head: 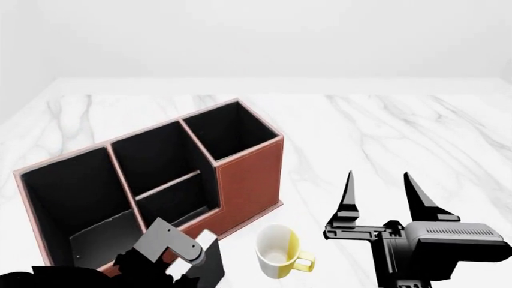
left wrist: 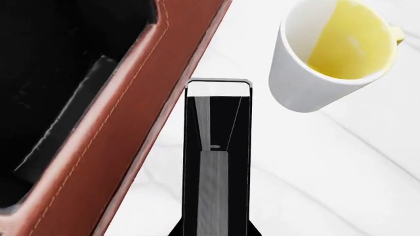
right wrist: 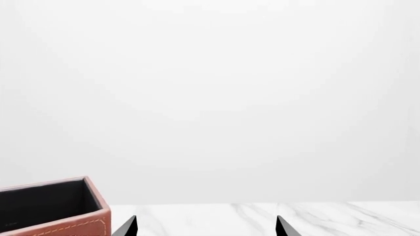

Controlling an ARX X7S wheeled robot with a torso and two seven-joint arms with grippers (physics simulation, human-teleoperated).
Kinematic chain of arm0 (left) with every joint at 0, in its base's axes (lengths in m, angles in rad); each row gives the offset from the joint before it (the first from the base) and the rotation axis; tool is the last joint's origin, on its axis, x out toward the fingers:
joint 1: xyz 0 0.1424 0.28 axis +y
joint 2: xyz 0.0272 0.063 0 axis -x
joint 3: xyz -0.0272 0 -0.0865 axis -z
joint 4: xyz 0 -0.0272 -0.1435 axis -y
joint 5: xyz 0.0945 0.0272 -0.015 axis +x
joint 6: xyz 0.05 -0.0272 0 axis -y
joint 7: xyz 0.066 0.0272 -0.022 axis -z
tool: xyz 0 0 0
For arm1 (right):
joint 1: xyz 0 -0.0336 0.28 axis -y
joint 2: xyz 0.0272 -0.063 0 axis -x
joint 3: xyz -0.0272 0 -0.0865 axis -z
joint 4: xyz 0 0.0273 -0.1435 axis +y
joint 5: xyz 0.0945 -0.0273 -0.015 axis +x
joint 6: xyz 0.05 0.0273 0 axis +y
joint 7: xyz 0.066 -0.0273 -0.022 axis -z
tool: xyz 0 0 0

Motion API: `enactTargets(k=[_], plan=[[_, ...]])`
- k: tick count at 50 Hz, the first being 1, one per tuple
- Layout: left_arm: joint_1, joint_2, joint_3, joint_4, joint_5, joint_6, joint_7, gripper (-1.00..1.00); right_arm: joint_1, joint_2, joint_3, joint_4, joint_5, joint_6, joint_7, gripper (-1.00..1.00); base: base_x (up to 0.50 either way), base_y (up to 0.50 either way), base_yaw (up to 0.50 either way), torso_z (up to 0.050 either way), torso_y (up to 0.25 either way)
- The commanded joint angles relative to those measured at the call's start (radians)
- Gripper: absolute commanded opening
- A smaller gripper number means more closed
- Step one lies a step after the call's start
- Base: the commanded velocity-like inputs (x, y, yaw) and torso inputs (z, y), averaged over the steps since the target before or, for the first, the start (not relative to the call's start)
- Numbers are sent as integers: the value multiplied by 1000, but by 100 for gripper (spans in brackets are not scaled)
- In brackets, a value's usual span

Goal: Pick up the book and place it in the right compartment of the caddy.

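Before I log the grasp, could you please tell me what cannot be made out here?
- Left gripper: its fingers are hidden by the book in the left wrist view and cut off by the bottom edge in the head view, so the grip is unclear.
- Right compartment floor: hidden by the caddy front wall in the head view.

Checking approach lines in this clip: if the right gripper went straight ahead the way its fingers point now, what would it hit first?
Nothing, as far as shown: the right gripper points over bare marble table, with the caddy off to its left side. Depth is uncertain.
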Motion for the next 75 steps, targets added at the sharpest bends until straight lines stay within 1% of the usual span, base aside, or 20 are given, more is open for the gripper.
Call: enactTargets(k=[1, 9, 11, 15, 17, 22, 25, 31, 38, 42, 49, 51, 56, 59, 65, 66, 68, 69, 71, 75], plan=[[14, 4, 29, -22, 62, 31, 44, -100, -3, 4, -10, -5, 1, 0, 10, 100, 0, 0, 0, 0, 0], [-28, -1, -18, 25, -2, 19, 35, -100, -2, 10, -11, -7, 6, 1, 13, 100, 0, 0, 0, -2, 0], [-49, -3, -66, 59, -82, -11, 10, -100, -1, 11, -11, -4, 7, 0, 13, 100, 0, 0, 0, 0, 0], [-69, -18, -112, 115, -166, -22, -24, -100, 0, 13, -10, 1, 10, -3, 13, 100, 0, 0, 0, 0, 0], [-97, -32, -154, 163, -261, -38, -71, -100, -1, 13, -12, 1, 10, -4, 13, 100, 0, 0, 0, 0, 0], [-139, -65, -191, 192, -454, -53, -194, -100, -3, 15, -13, 0, 11, -4, 16, 100, 0, 0, 0, 0, 0], [-157, -76, -204, 215, -477, -41, -211, -100, -2, 15, -17, 2, 12, -6, 15, 100, 0, 0, 0, 0, 0], [-248, -99, -233, 257, -537, -15, -238, -100, 2, 17, -19, -1, 11, -2, 20, 100, 0, 0, 0, 0, 0], [-355, -118, -226, 273, -620, 8, -295, -100, 12, 18, -23, 7, 13, -4, 20, 100, 0, 0, 0, 0, 1], [-391, -117, -225, 266, -635, 18, -297, -100, 17, 19, -24, 18, 14, -5, 20, 100, 0, 0, 0, 0, 0], [-541, -112, -245, 262, -683, 52, -286, -100, 26, 21, -25, 13, 20, 3, 24, 100, 0, 0, 0, 0, 1], [-600, -98, -253, 220, -654, 45, -231, -100, 31, 20, -25, 16, 22, 2, 25, 100, 0, 0, 0, 0, 0], [-692, -64, -237, 128, -547, 31, -156, -100, 48, 13, -31, 46, 19, -6, 26, 100, 0, 0, 0, 0, 2], [-728, -39, -228, 106, -432, 42, -87, -100, 52, 12, -32, 55, 21, -10, 26, 100, 0, 0, 0, 0, 0], [-807, 1, -178, 30, -271, 76, 12, -100, 66, 8, -37, 69, 22, -10, 28, 100, 0, 0, 0, 0, 2], [-839, 15, -146, -2, -202, 97, 59, -100, 69, 8, -38, 72, 22, -11, 28, 100, 0, 0, 0, 0, 0], [-863, 34, -97, -49, -112, 132, 116, -100, 67, 8, -38, 75, 23, -15, 27, 100, 0, 0, 0, 0, 0], [-861, 33, -62, -48, -40, 180, 164, -100, 66, 8, -39, 75, 25, -14, 28, 100, 0, 0, 0, 0, 0], [-866, 53, -29, -94, 9, 202, 186, -100, 75, 6, -43, 83, 24, -13, 28, 100, 0, 0, 0, 0, 0], [-873, 77, 83, -167, 183, 312, 262, -100, 76, 6, -46, 93, 22, -20, 27, 100, 0, 0, 0, 0, 3]])
